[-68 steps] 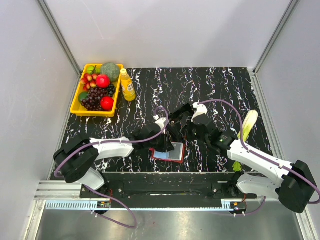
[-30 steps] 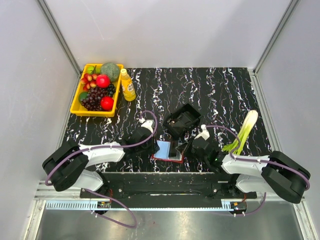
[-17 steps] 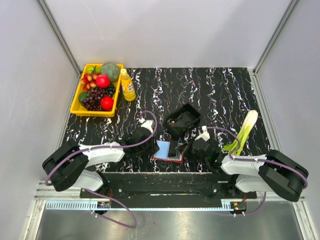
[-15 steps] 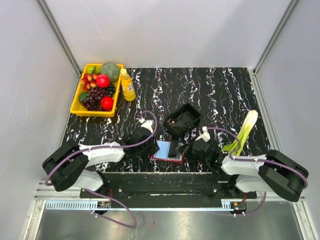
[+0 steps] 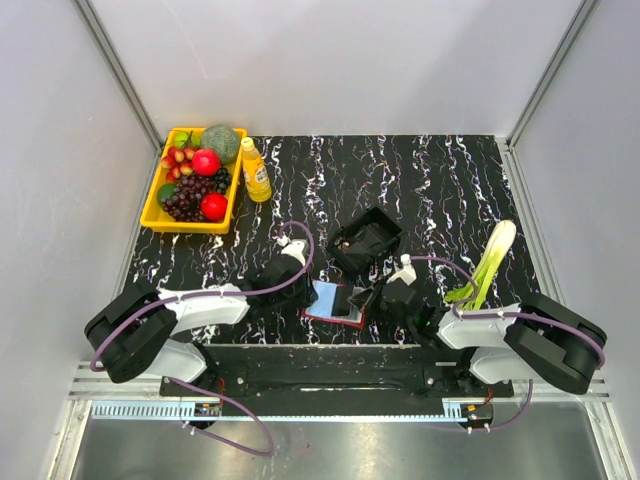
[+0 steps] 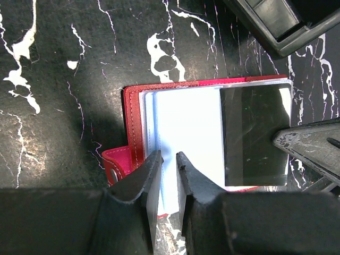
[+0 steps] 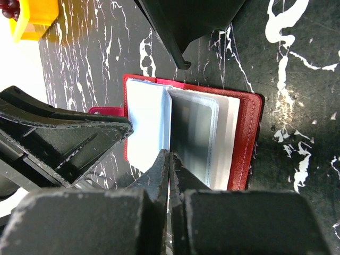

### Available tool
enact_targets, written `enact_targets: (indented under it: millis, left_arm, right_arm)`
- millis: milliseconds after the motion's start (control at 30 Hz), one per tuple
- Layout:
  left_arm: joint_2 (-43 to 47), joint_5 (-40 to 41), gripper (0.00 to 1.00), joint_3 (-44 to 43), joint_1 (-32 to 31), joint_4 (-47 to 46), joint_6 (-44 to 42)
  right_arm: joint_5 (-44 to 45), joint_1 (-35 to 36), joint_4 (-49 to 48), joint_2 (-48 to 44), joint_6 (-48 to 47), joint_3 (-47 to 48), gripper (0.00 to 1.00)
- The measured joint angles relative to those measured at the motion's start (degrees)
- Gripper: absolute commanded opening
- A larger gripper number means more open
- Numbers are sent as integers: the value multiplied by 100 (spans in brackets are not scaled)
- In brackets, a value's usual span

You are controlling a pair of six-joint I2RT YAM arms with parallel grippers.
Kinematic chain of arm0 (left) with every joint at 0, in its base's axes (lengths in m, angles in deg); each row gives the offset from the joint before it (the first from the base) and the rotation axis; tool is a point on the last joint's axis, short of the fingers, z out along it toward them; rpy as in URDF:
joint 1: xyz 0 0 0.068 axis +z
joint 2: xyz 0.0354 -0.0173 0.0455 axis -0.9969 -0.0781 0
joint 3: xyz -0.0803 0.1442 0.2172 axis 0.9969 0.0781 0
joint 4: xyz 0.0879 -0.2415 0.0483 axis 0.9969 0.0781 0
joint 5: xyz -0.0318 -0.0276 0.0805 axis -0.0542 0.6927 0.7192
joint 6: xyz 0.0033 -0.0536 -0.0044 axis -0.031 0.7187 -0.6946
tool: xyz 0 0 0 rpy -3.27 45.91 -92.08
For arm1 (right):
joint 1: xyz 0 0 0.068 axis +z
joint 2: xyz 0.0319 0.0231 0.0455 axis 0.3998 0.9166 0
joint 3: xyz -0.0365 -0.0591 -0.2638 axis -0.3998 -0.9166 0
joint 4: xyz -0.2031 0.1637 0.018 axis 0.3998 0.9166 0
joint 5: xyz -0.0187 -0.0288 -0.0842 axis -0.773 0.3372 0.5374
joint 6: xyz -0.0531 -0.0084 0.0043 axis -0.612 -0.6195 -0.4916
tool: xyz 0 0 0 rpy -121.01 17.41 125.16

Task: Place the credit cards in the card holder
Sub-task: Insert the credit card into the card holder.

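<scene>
Insertion step, you're partway. Holder (image 6: 133, 127) lies open on desk (image 6: 53, 106), between both tools. Left tool (image 6: 168, 162): jaws a sliver apart over the pale card (image 6: 186, 133); can't tell if it pinches. Right tool (image 7: 169, 155): closed, tips at sleeve (image 7: 194, 138) fold. Next, line card edge with sleeve mouth. Count: one holder, one card face seen.

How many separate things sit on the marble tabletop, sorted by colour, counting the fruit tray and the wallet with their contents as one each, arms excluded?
Yellow: 2 (plastic fruit tray, juice bottle)
Black: 1 (box-like tray)
Dark red: 1 (open leather-look card holder)
Green and white: 1 (leafy stalk vegetable)
Total: 5
</scene>
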Motion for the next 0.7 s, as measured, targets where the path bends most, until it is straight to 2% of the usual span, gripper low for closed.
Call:
enact_targets:
  millis: [267,700]
  left_arm:
    - [0,39,21,0,0,7,2]
    - [96,262,19,0,0,234,138]
  right_arm:
    - [-4,13,-431,142,173,-105,0]
    - [-144,35,-420,55,195,-120,0]
